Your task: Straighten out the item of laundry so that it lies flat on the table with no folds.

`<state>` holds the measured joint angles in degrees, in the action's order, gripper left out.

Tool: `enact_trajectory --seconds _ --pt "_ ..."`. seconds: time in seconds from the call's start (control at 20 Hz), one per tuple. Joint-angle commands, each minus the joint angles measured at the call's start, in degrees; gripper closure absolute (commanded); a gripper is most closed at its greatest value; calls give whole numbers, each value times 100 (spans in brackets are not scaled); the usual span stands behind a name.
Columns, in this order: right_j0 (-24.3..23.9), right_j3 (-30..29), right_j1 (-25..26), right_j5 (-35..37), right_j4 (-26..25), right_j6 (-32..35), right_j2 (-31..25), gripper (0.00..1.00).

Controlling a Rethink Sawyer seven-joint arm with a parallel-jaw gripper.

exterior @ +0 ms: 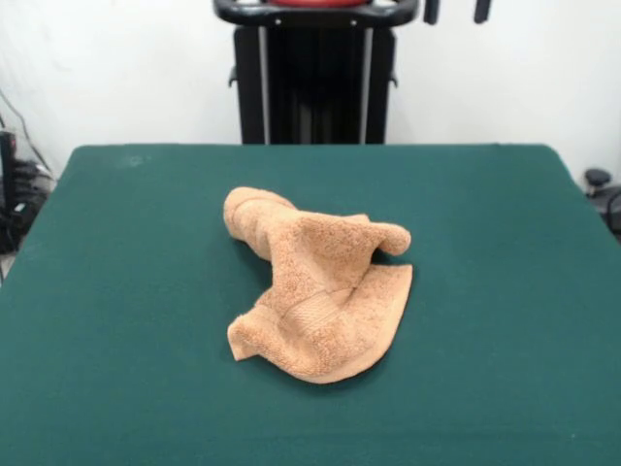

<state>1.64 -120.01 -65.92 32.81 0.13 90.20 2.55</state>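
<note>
The orange-tan towel [315, 291] lies crumpled near the middle of the green table [116, 291], one lobe bunched toward 11 o'clock, its woven band (near the hem) at 7 o'clock. Only the gripper [456, 10] tips show at 1 o'clock, apart, holding nothing.

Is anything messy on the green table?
Yes. The orange towel lies crumpled mid-table, folded over itself with a raised hump and a curled-up corner, not flat. Nothing looks spilled or broken.
</note>
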Motion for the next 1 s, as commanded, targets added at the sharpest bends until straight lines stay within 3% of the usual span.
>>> enact_trajectory --seconds 0.05,1.0 --pt "238 460 563 -149 235 1819 130 0" --pt "845 1628 1315 569 852 2426 628 0"
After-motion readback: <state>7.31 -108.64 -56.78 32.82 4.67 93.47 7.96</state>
